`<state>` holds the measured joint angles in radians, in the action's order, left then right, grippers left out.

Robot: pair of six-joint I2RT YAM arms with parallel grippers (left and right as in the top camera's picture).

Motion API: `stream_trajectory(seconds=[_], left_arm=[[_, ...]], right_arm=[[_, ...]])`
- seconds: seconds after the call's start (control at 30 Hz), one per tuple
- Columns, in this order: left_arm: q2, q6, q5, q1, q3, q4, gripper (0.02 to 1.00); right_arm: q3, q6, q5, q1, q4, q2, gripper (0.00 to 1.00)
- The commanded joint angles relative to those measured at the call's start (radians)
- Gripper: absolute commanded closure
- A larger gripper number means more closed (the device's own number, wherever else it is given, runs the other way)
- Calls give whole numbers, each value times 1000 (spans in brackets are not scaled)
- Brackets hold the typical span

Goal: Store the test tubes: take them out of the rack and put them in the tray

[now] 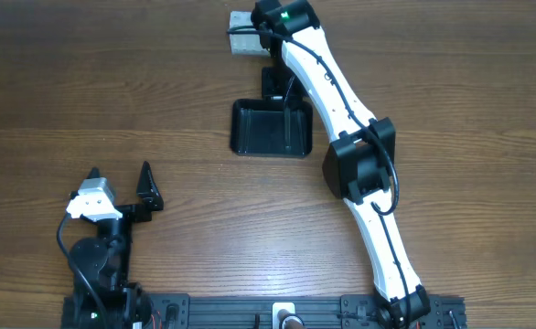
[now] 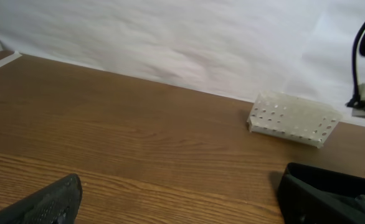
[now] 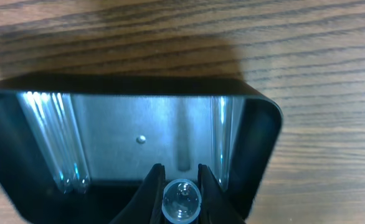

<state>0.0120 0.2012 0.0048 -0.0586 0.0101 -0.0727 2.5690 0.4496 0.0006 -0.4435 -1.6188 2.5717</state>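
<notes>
Test tubes counted: four. Three lie in the tray and one is held. Other items: one tray, one rack, two grippers.

Left of scene: the left gripper sits low over the table at the near left, well apart from everything else. Its jaws are spread wide and hold nothing.

Centre: the black tray sits on the table, with the pale rack just beyond it on the far side. The top view fixes this layout. The left wrist view adds the rack's side face, dotted with rows of holes.

Right of scene: the right arm reaches up and across to the tray. The right gripper hangs over the tray's interior, jaws narrow and clamped on the held tube.

The right wrist view supplies the tray's contents. Two tubes lie side by side against one end wall. A single tube lies against the opposite end wall.

Orientation: the lying tubes are parallel to each other, with their long axes parallel to the tray's short walls. The held tube is seen end-on with its round mouth toward the camera. Its long axis runs down toward the tray floor.
</notes>
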Motion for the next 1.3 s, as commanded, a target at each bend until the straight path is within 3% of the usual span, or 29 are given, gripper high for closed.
stream_trajectory(seconds=[0.03,1.0,1.3], left_arm=[[-6,-15,14,-5,-5,-4,20],[-6,-15,14,-5,-5,-4,18],[-6,-15,14,-5,-5,-4,18]], right_arm=[[15,10,-8,3,10,27,915],[13,26,-7,2,60,130,877],[12,25,-7,2,78,142,739]])
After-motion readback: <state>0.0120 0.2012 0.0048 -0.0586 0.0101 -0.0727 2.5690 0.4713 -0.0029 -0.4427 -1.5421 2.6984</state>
